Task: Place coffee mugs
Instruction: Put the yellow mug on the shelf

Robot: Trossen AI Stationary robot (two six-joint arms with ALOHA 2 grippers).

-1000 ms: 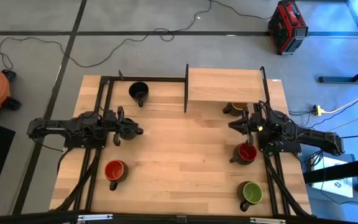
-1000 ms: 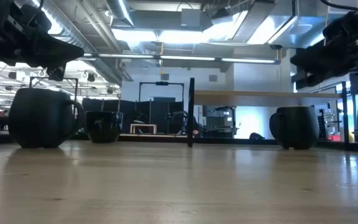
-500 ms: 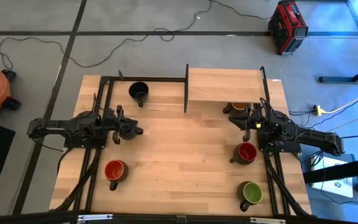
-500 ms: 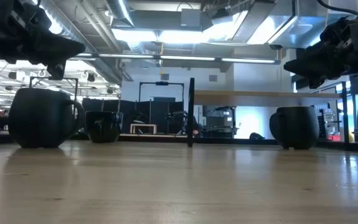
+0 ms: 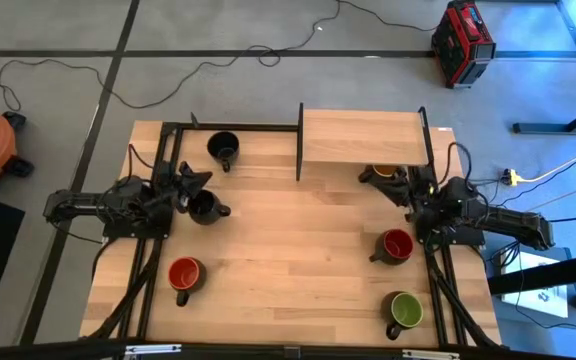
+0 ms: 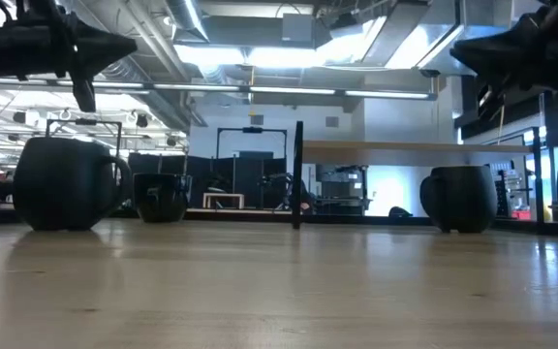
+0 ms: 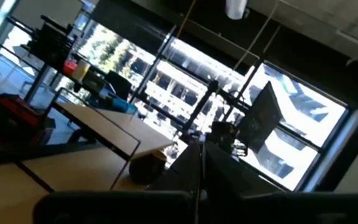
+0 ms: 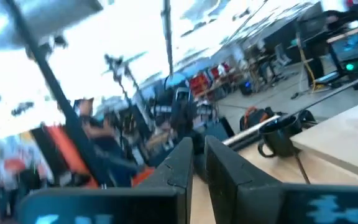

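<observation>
Overhead and table-level views of the table (image 5: 298, 250), nearest edge first. Nearest, on the right side, stands the green mug (image 5: 404, 310); on the left side, a little farther in, stands one red mug (image 5: 184, 273), handle toward the near edge. Beyond the green mug is the second red mug (image 5: 397, 245), upright and just beside the right arm. At mid-table the left gripper (image 5: 196, 178) is raised above the board with its fingers (image 7: 185, 177) pressed together and nothing between them; a black mug (image 5: 202, 207) stands on the table just beside and below it, apart from the fingers. On the opposite side the right gripper (image 5: 396, 182) hangs in the air near the front edge of the shelf (image 5: 363, 138); its fingers (image 8: 179, 163) are drawn almost together with only a slim gap, pinching nothing. The yellow mug (image 5: 380, 172) stands next to that gripper, half hidden under the shelf's front edge. Farthest, toward the back left, a second black mug (image 5: 223, 147) stands alone, well to the left of the shelf's left upright. In the table-level view both grippers show high above the mugs, left (image 6: 105, 47) and right (image 6: 482, 50), clear of the tabletop.
</observation>
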